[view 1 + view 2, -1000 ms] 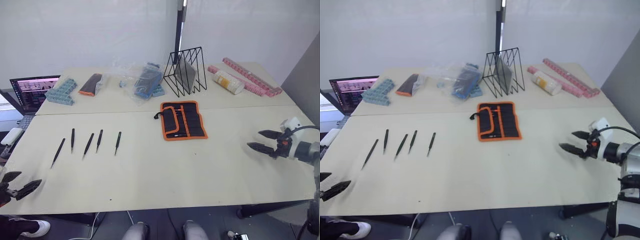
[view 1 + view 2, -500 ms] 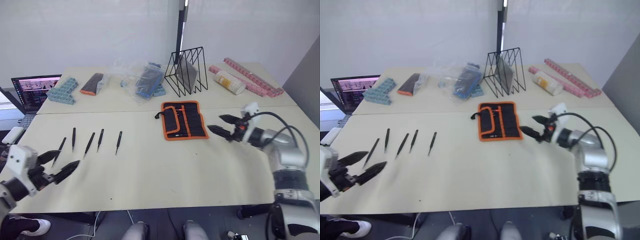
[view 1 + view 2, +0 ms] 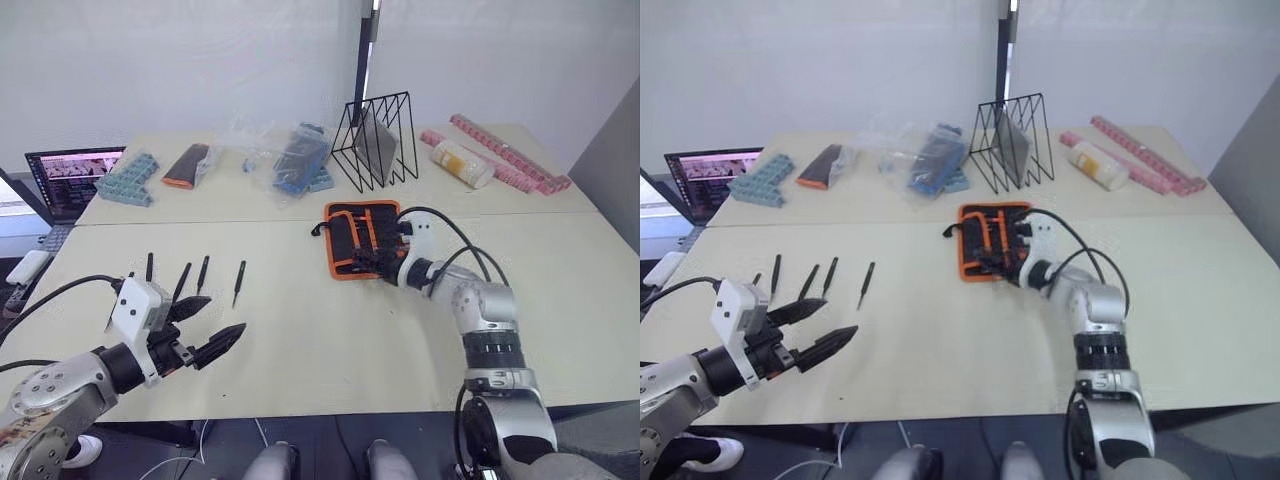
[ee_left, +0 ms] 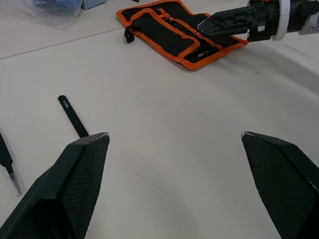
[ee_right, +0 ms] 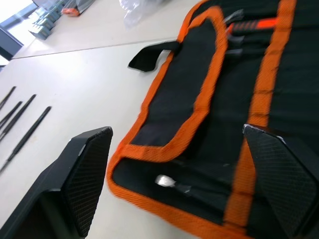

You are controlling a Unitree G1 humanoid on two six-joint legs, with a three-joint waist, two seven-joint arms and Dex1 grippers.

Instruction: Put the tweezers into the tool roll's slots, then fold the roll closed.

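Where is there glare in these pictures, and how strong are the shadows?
Right wrist view: glaring white patch beyond the black fabric tool roll with orange edging. Left wrist view: even light, faint shadow beside it. Eye views: beige table without glare.

Your bench [image 3: 330,340] is pale beige. On it you have the tweezers [image 3: 238,283] in a row at the left, the tool roll [image 3: 352,236] opened near the middle, and behind them blue organiser boxes [image 3: 126,180], plastic bags [image 3: 285,160], a wire rack [image 3: 375,140] and pink strips [image 3: 505,152].

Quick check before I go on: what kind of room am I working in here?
Probably a lab or test workspace: a plain beige table against blank white walls, a laptop running at the left edge, and sorted props such as a wire rack and pill boxes.
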